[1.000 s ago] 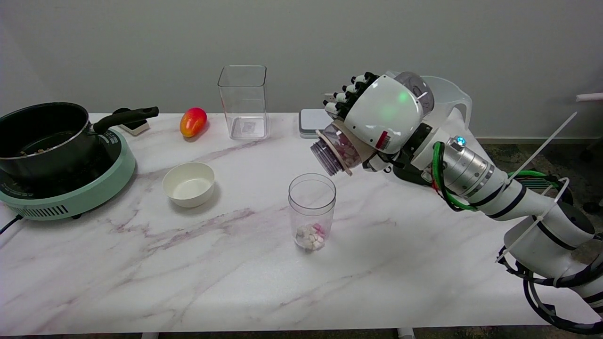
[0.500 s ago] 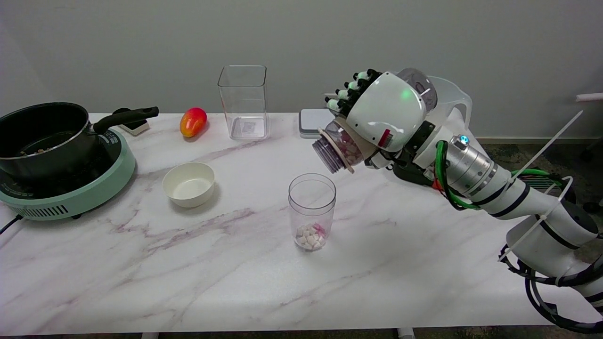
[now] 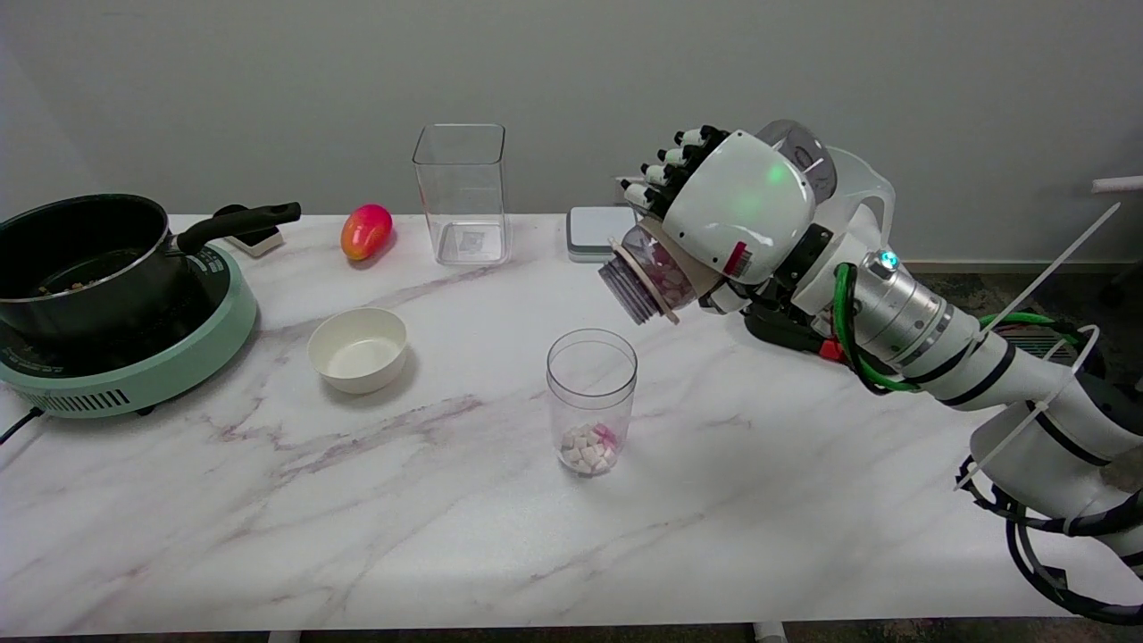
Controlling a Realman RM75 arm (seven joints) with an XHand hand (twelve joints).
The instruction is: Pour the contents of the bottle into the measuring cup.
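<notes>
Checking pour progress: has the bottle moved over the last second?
Yes. The bottle has drifted right and slightly up, away from the cup.

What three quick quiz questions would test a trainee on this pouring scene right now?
1. True or false: the robot hand holds the bottle tilted, mouth toward the cup.
2. What lies in the cup's bottom? A) liquid B) small white and pink pieces C) nothing
3. Which thing stands nearest the cup on its left: bowl, mango or pot?

Key: 1 true; 2 B; 3 bowl.
</notes>
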